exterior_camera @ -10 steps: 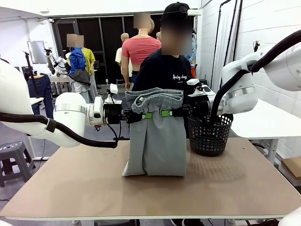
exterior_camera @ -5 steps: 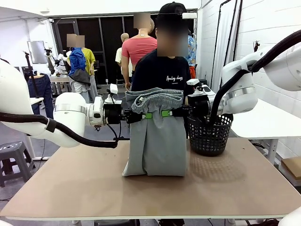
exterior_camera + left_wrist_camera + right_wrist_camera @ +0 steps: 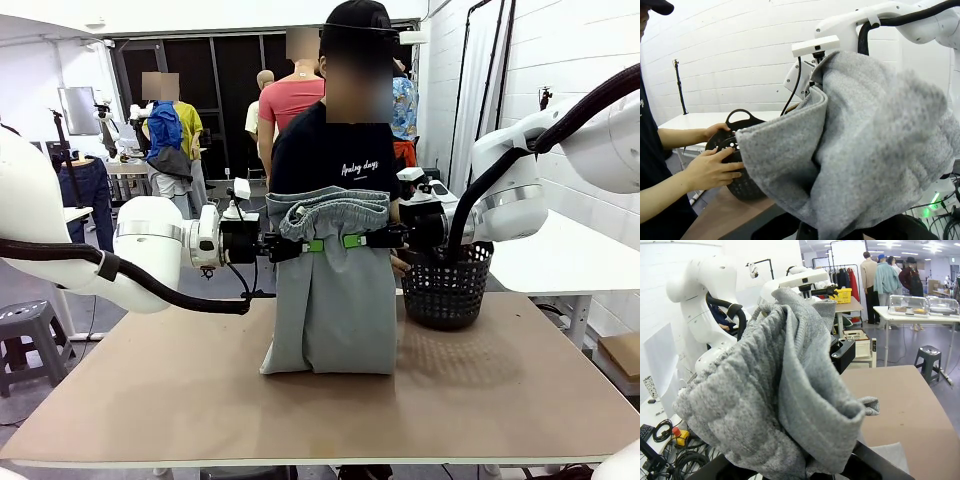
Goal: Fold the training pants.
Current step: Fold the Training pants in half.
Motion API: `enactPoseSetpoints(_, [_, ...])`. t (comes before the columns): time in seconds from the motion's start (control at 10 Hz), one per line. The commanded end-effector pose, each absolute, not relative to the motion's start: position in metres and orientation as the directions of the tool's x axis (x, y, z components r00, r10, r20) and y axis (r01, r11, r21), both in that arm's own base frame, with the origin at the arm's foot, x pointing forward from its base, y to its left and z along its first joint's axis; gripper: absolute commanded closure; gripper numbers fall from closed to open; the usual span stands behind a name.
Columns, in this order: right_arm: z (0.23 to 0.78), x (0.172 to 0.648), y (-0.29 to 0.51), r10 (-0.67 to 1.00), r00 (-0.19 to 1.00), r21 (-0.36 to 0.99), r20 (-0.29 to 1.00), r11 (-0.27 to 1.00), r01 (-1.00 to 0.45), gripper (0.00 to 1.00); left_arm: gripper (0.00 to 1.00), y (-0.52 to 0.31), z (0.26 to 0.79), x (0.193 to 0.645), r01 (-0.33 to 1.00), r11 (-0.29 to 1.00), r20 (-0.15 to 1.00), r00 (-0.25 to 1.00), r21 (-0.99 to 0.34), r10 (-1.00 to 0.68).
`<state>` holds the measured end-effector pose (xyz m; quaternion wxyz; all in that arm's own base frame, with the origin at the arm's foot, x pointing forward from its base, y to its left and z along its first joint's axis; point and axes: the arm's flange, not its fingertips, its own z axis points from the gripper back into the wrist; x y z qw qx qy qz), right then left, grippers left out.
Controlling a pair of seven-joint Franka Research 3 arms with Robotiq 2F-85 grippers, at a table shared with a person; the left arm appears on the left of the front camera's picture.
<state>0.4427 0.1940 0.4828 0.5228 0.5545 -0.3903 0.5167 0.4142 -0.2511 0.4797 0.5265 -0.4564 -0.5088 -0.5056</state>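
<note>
While both arms hold the training pants (image 3: 330,290) up in the middle of the front view, the garment hangs as a grey column from the waistband down to the counter (image 3: 320,400), where its lower end hangs smooth with a nearly straight edge. The left end effector (image 3: 312,245) is pressed together on the cloth just under the gathered waistband, left of centre; the right end effector (image 3: 350,240) pinches the same band just beside it. In each wrist view the jersey (image 3: 870,150) drapes over the fingers and hides them.

The cloth looks soft, light and limp: it should sag wherever it is not supported and slide little on the brown counter. The thick elastic waistband seems the firmest place to grip; the leg hems would be the other natural hold for a fold.

A black mesh basket (image 3: 447,288) stands just right of the pants at the far edge, with the person's hands (image 3: 715,167) on it in the left wrist view. Open counter lies in the lower half of the frame and to the left, so laying the pants down towards the near side looks the safest path.
</note>
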Motion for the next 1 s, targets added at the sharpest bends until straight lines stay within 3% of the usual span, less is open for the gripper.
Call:
enactPoseSetpoints(0.0, [0.4829, 0.4406, 0.1954, 0.087, 0.175, 0.186, 0.981, -0.142, -0.972, 1.0, 1.0, -0.2517, 0.483, 0.4143, 0.995, 0.082, 0.997, -0.05, 0.055, -0.062])
enactPoseSetpoints(0.9, [0.4842, 0.4488, 0.1986, 0.103, 0.161, 0.175, 0.982, -0.153, -0.973, 1.0, 1.0, -0.2478, 0.4847, 0.4188, 0.998, 0.059, 0.999, -0.018, 0.021, -0.046])
